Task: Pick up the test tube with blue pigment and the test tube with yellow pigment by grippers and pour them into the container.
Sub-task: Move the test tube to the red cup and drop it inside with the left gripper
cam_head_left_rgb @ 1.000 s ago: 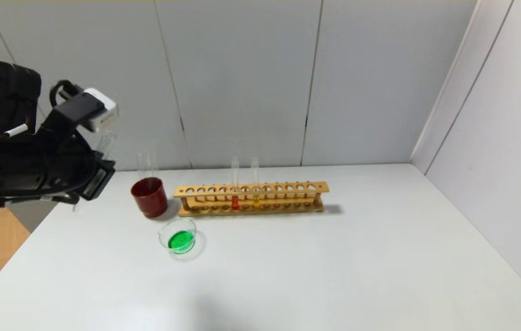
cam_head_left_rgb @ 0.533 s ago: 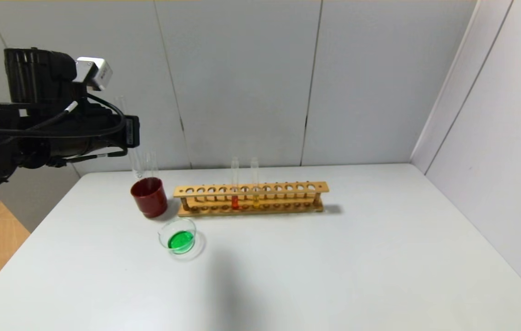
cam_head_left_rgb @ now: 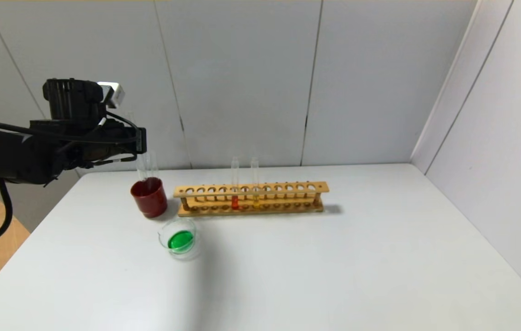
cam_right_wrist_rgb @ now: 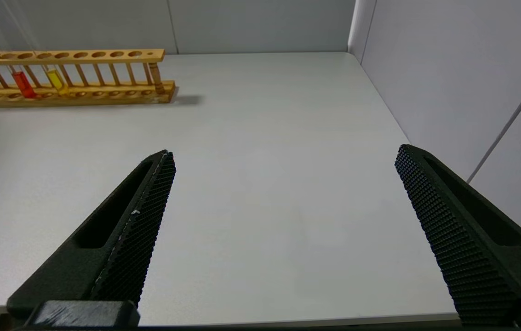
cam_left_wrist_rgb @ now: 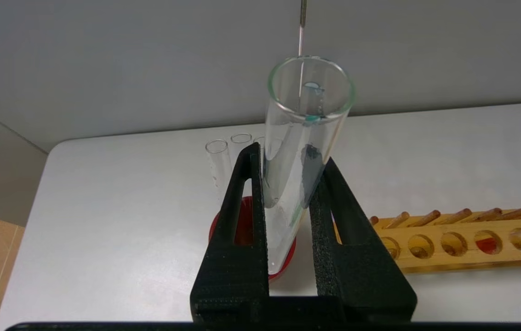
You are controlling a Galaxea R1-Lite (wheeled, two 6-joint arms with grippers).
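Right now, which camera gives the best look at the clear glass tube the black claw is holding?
The left wrist view: the clear glass tube stands large in the middle of the frame, clamped upright in the left gripper, nearly empty, above the dark red cup. The head view shows it only faintly. The right wrist view misses it.

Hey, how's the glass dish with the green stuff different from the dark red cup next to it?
The glass dish is clear, while the dark red cup is opaque. The dish is low and wide; the cup is taller and narrower. The dish holds green liquid; the cup holds empty test tubes, and the left gripper holds another tube over it. Both stand upright on the white table near the wooden rack.
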